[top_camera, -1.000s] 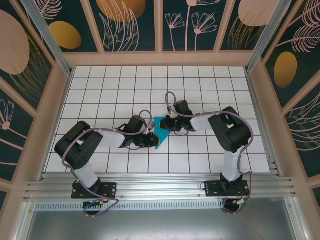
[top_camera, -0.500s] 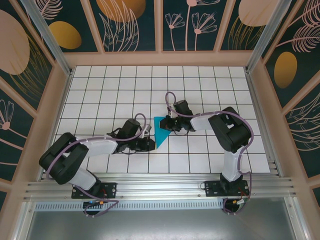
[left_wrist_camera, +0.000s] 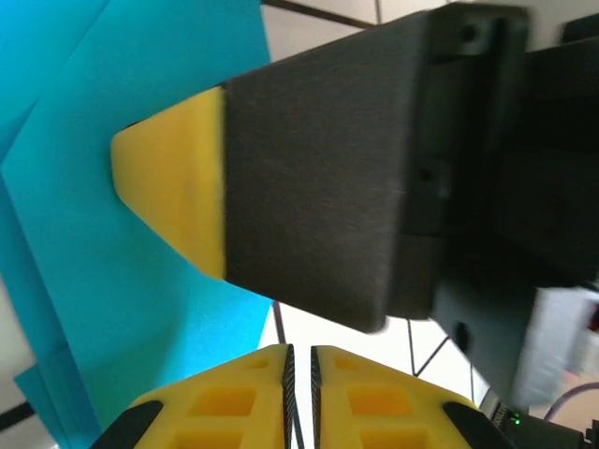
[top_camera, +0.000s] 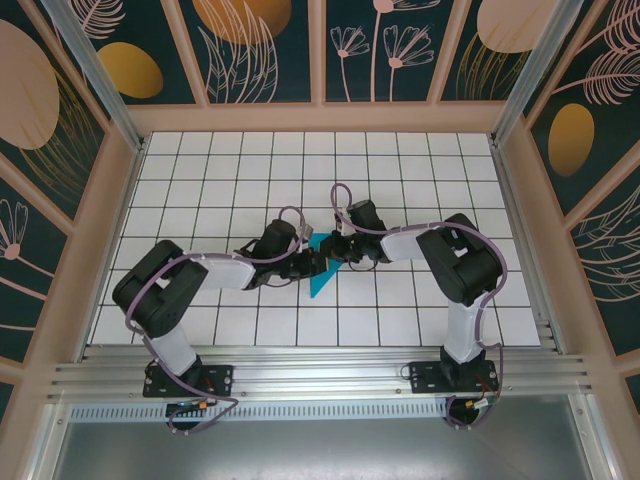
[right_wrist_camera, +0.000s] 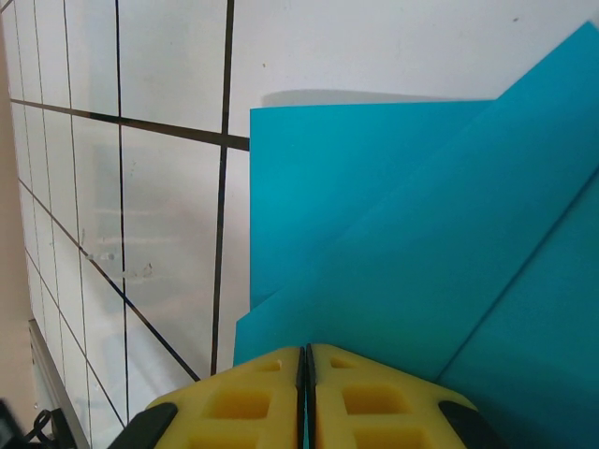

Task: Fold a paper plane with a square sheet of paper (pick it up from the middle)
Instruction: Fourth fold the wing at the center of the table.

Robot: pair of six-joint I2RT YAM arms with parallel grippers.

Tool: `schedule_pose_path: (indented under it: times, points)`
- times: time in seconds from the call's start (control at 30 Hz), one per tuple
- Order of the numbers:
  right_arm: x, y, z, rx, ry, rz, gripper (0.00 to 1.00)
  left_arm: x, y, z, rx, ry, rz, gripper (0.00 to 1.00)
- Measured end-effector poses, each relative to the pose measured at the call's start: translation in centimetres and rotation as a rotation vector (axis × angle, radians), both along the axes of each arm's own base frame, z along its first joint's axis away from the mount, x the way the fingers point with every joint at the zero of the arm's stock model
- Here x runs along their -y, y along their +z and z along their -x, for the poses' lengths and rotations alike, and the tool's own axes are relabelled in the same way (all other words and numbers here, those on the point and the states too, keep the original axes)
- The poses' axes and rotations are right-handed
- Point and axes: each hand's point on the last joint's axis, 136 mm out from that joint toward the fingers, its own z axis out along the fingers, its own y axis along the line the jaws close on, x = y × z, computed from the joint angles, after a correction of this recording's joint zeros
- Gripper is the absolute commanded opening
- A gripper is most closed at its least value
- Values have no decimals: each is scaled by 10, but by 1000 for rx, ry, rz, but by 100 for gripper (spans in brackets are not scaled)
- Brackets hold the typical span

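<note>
Left end effector [top_camera: 314, 263] newly over square sheet of paper [top_camera: 320, 281], clenched like right end effector [top_camera: 337, 252]; point nearward, long axis near-far.

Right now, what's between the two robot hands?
The folded blue paper lies on the table between the left gripper and the right gripper. The top view shows it.

no readable text, no labels, no numbers anywhere

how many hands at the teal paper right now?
2. Left hand, shut, over the left part of the folded teal paper; right hand, shut, at its far-right edge, mid-table.
</note>
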Motion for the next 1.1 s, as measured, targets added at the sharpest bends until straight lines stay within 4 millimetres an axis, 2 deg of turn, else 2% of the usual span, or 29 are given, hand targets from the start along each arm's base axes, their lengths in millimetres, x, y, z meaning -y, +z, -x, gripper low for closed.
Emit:
schedule_pose_path:
  times: [0.2,0.37,0.57,0.63,0.77,0.87,1.0,1.1]
  points:
    - [0,0,0,-7,-7,-4,13,-6,-26,7,-55,4,-45,16]
    - [-1,1,-1,-9,-8,-4,14,-8,-26,10,-35,-10,-22,15]
    - [-2,3,-2,-15,-10,7,16,-12,-27,15,-5,-22,-17,10]
    - [-2,4,0,-13,-12,20,10,-13,-27,15,-2,-23,-17,7]
    - [1,8,6,-12,-11,51,7,-16,-28,19,0,-26,-20,4]
    - [-1,11,18,-2,13,52,7,-18,-28,21,4,-32,-30,3]
    - [0,0,34,-27,33,67,8,-19,-28,23,5,-38,-36,3]
    - [-3,0,32,-26,37,58,9,-19,-28,23,4,-41,-34,3]
